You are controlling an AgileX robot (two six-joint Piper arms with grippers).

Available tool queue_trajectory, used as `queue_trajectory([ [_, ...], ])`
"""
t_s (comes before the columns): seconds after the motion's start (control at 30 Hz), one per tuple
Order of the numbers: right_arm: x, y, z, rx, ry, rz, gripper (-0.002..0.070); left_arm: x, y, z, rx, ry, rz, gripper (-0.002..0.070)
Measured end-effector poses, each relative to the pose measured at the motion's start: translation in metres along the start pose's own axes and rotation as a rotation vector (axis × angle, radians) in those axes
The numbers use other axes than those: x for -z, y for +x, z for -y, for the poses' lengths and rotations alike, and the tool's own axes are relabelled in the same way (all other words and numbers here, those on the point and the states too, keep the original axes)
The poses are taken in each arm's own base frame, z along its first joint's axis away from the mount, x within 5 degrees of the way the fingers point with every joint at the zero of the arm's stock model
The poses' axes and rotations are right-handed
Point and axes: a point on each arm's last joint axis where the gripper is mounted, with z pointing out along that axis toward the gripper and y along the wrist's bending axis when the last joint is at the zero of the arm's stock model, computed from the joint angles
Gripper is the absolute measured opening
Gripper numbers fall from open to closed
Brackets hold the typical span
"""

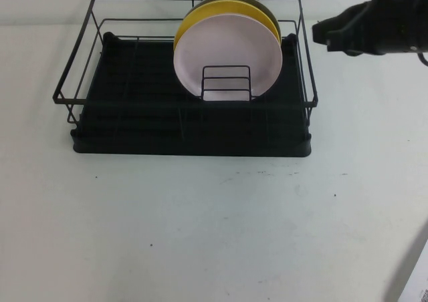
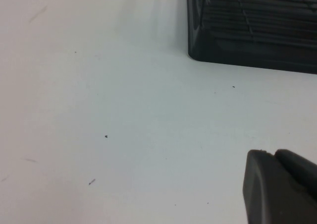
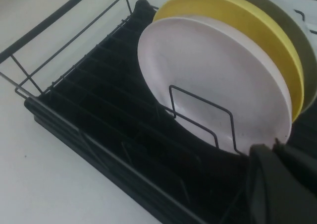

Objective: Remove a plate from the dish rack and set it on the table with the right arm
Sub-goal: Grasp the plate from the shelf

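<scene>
- Plates stand on edge in the dish rack [image 1: 100, 125]: the pale pink plate [image 1: 227, 55] in front, a yellow plate [image 1: 231, 9] just behind it and touching, and a grey-olive plate [image 1: 264, 5] behind that, of which only a thin rim shows in the high view.
- The pink plate leans against a small wire plate holder [image 1: 226, 83], whose loops cross its lower face; it sits toward the rack's right half.
- The rack is a black wire frame on a black tray base, resting on the white table [image 1: 200, 235] toward the far side.
- The table in front of the rack carries only a few dark specks and scuffs.
- The right gripper [image 1: 321, 33] hangs in the air just beyond the rack's right rear corner, well above the table, pointing toward the plates but apart from them; it holds nothing, and its jaws are closed.
- In the right wrist view the pink plate [image 3: 213, 80] fills the middle, with the yellow plate [image 3: 257, 26] and the olive rim [image 3: 304, 55] stacked behind, and the closed gripper [image 3: 275, 147] tip shows dark near the plate's lower edge.
- The left gripper [image 2: 270, 157] shows only as a dark corner in the left wrist view, above bare table [image 2: 124, 110] near one corner of the rack base [image 2: 247, 45]; its jaws are closed.
</scene>
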Motion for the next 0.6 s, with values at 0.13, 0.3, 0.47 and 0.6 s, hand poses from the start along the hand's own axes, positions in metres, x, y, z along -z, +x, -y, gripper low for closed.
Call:
queue_trajectory([
  [0.13,-0.029,-0.01,-0.001,0.117,-0.013,-0.03,0.0003,0.0,0.0,0.0,0.0,0.0,0.0,-0.0004],
  [0.3,-0.057,-0.017,-0.007,0.267,-0.044,-0.051,0.0148,0.0,0.0,0.0,0.0,0.0,0.0,-0.0004],
  [0.47,-0.078,-0.018,-0.006,0.354,-0.061,-0.057,0.0282,0.0,0.0,0.0,0.0,0.0,0.0,-0.0004],
  [0.6,-0.089,-0.018,-0.006,0.425,-0.055,-0.048,0.0301,0.0,0.0,0.0,0.0,0.0,0.0,-0.0004],
])
